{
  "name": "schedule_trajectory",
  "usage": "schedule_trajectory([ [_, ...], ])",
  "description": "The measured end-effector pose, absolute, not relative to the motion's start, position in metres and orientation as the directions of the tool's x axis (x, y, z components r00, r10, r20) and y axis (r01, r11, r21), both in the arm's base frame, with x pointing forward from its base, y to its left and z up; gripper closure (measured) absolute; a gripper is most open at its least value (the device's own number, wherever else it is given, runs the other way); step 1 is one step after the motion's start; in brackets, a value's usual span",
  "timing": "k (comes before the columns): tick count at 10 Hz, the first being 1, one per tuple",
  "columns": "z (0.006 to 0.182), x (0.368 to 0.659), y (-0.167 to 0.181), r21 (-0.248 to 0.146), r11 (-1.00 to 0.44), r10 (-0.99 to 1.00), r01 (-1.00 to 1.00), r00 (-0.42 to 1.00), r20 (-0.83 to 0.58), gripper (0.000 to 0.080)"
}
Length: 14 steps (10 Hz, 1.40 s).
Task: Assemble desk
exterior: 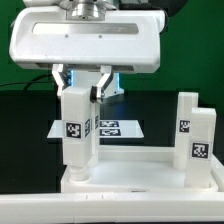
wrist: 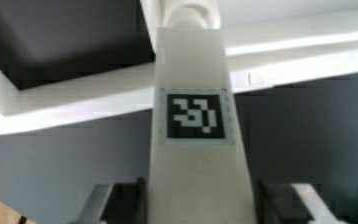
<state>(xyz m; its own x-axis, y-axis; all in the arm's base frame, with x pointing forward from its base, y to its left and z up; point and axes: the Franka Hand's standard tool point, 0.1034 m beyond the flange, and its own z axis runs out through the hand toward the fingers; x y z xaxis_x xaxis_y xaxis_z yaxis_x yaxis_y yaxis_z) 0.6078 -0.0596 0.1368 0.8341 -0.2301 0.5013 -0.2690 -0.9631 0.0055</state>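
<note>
The hand [exterior: 84, 82] clenches the upper end of a white leg [exterior: 76, 135], which stands upright at the desk top's [exterior: 135, 180] corner on the exterior view's left. Two more legs [exterior: 193, 135] stand at the other end. The top lies on the dark bench [exterior: 25, 130]. The marker board [exterior: 118, 127] lies behind. The only labels are black-and-white tags [wrist: 195, 114]; no writing is legible.

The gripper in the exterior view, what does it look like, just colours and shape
The gripper has a wide, boxy white housing with rounded corners, topped by a silver round wrist section. Two slim fingers hang below it, pale with dark edges and a bluish tint between them. A black cable shows behind the gripper, but no markings. In the wrist view dark finger pads appear.
</note>
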Motion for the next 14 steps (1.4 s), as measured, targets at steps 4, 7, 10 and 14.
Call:
schedule_trajectory([
  [4, 0.129, 0.606, -0.056, 0.011, -0.965, -0.223, -0.263, 0.841, 0.492, 0.0511],
  [7, 0.124, 0.606, -0.055, 0.028, -0.966, -0.206, -0.258, 0.829, 0.519, 0.0511],
  [10, 0.124, 0.609, -0.052, 0.035, -0.967, -0.194, -0.252, 0.819, 0.54, 0.0511],
  [14, 0.124, 0.609, -0.052, 0.035, -0.967, -0.194, -0.252, 0.819, 0.54, 0.0294],
])
